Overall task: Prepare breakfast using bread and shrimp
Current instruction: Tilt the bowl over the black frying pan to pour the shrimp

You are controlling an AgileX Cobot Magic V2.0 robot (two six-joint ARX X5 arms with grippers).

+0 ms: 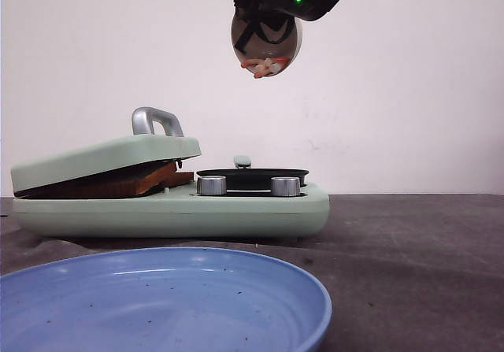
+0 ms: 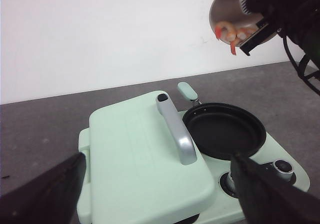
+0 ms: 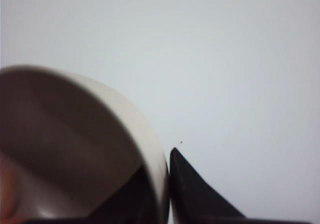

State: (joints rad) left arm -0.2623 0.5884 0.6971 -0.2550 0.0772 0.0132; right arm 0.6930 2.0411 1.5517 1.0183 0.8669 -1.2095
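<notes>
Bread toasting, shrimp bowl tipped over pan

Bread (image 1: pixel 146 180) clamped under mint sandwich-maker lid (image 1: pixel 102 159), browned crust edge showing. Soft, light, crushable; best lifted by crust edges, likely hot. Shrimp (image 1: pixel 266 67) small, curled, orange-white, probably slippery; at lip of tilted glossy bowl (image 1: pixel 265 41) held high above black round pan (image 2: pixel 224 130). Right fingers (image 3: pixel 167 194) clenched on bowl rim, one inside, one outside. Left fingers (image 2: pixel 165 184) released, spread wide, hovering near lid's metal handle (image 2: pixel 176 134). Blue plate (image 1: pixel 157 305) on dark bench (image 1: pixel 417 273), smooth, shallow.

No text, label or number can be read anywhere (the breakfast maker (image 1: pixel 169 210) and its knobs (image 1: pixel 211 185) bear none).
</notes>
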